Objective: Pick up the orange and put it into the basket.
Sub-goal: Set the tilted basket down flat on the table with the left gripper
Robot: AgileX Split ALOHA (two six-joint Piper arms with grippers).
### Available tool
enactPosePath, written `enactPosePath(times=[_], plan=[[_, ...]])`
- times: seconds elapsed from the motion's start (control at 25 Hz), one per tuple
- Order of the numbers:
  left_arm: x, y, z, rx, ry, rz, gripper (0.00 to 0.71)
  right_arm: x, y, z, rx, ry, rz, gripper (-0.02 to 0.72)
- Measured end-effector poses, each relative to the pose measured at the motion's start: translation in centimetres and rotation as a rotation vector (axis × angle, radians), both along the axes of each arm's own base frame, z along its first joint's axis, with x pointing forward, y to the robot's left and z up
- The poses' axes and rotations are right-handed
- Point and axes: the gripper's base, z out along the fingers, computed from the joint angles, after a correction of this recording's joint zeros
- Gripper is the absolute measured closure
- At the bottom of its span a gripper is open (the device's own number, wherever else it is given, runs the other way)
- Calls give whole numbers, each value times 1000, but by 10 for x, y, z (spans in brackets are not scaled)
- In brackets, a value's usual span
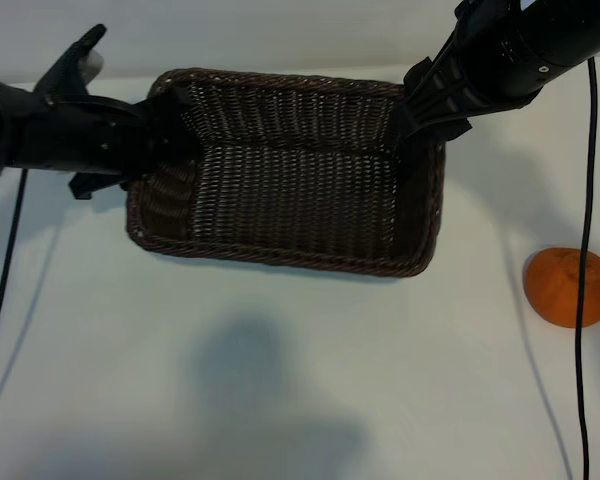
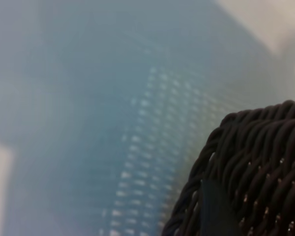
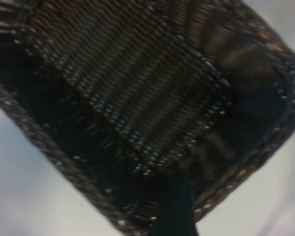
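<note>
The orange point(image 1: 555, 285) lies on the white table far to the right, apart from both arms, with a black cable crossing in front of it. The dark-brown wicker basket point(image 1: 280, 262) sits in the middle with nothing in it. My left gripper point(image 1: 170, 135) is at the basket's left wall, jaws apart; in the left wrist view one of its fingers point(image 2: 214, 211) lies against the braided rim point(image 2: 265, 142). My right gripper point(image 1: 415, 110) is at the basket's far right corner, jaws wide; its one visible finger point(image 3: 177, 206) hovers above the basket point(image 3: 137, 98).
Black cables hang down at the left point(image 1: 5, 270) and right point(image 1: 583, 380) sides of the table. White tabletop point(image 1: 280, 400) stretches in front of the basket, with a soft shadow on it.
</note>
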Motion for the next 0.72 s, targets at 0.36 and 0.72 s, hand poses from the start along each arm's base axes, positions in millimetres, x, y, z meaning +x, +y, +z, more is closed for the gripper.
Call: enactPosePath(times=[0.36,0.72], plan=[[8,-16,-21,-49,42,59,280,0,0,0,-2,5,0,108],[5,-33,-29,-32,54,18,280,-1,0,-1,-5,11,2,108]])
